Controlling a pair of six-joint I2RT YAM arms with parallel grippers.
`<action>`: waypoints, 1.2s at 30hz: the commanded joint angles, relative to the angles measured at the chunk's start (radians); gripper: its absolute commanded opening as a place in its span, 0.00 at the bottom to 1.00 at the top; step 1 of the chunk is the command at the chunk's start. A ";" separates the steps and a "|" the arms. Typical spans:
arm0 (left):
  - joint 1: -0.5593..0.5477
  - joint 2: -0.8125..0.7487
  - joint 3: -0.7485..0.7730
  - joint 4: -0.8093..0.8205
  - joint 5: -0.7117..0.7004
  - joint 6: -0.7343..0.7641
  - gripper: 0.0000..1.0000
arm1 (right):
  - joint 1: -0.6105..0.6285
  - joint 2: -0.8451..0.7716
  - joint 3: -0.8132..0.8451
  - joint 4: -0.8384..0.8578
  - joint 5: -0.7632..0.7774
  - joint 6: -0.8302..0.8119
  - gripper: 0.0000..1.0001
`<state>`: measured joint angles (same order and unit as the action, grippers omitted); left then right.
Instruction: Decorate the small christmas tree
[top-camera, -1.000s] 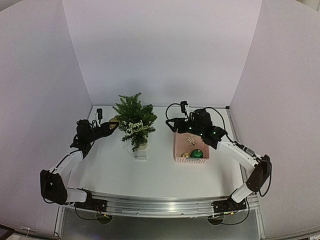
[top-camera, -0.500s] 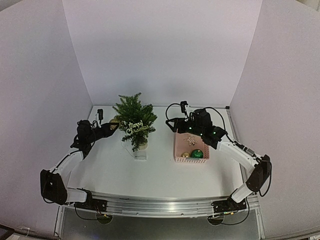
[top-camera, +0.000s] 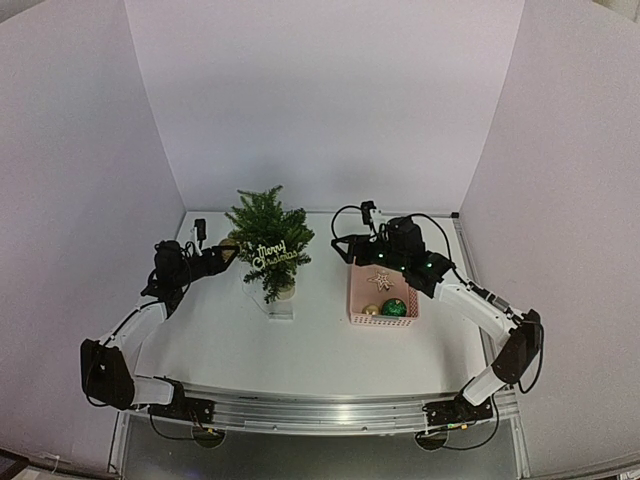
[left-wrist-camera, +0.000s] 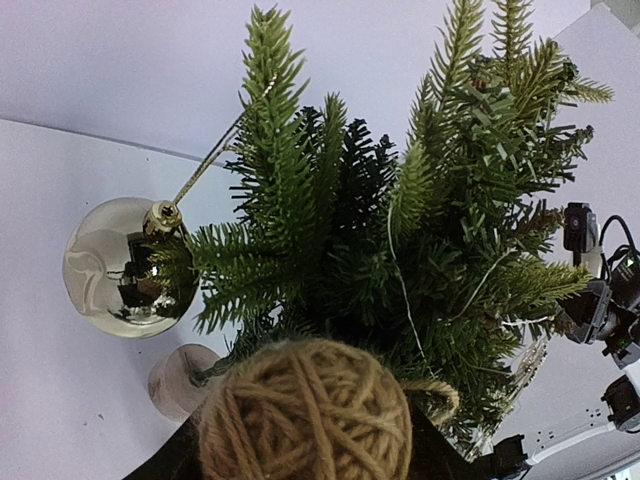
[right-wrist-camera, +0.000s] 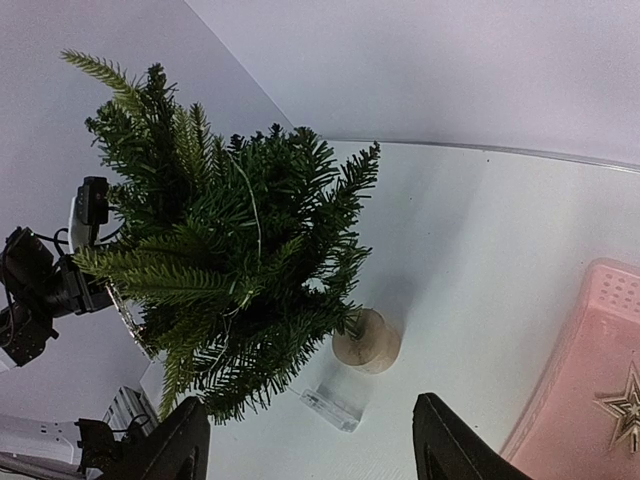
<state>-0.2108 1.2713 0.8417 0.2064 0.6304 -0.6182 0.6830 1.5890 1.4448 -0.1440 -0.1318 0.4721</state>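
The small christmas tree (top-camera: 270, 240) stands left of the table's middle on a round wooden base (right-wrist-camera: 366, 342). It carries a glittery "Merry Christmas" sign (top-camera: 272, 251) and a shiny gold bauble (left-wrist-camera: 125, 265) hanging by a cord on its left side. My left gripper (top-camera: 225, 253) is at the tree's left edge. A brown twine ball (left-wrist-camera: 305, 415) sits between its fingers, pressed into the lower branches (left-wrist-camera: 400, 230), and hides the fingertips. My right gripper (right-wrist-camera: 310, 440) hovers open and empty to the right of the tree (right-wrist-camera: 220, 260), at the pink basket's far end.
The pink basket (top-camera: 383, 320) holds a gold star (top-camera: 380, 279), a green bauble (top-camera: 394, 307) and a small gold bauble (top-camera: 370, 310). A clear plastic box (right-wrist-camera: 335, 405) lies in front of the tree's base. White walls close in the back and both sides.
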 joint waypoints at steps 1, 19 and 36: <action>-0.004 -0.012 0.007 -0.017 -0.020 0.014 0.53 | -0.002 -0.010 0.039 0.009 -0.012 -0.012 0.68; -0.002 -0.045 0.032 -0.077 -0.023 0.030 0.60 | -0.003 -0.018 0.032 0.009 -0.019 -0.005 0.68; 0.024 -0.077 0.078 -0.183 -0.010 0.066 0.60 | -0.003 -0.021 0.029 0.009 -0.017 -0.008 0.67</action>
<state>-0.2000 1.2447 0.8569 0.0579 0.6079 -0.5890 0.6830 1.5890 1.4464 -0.1440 -0.1360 0.4717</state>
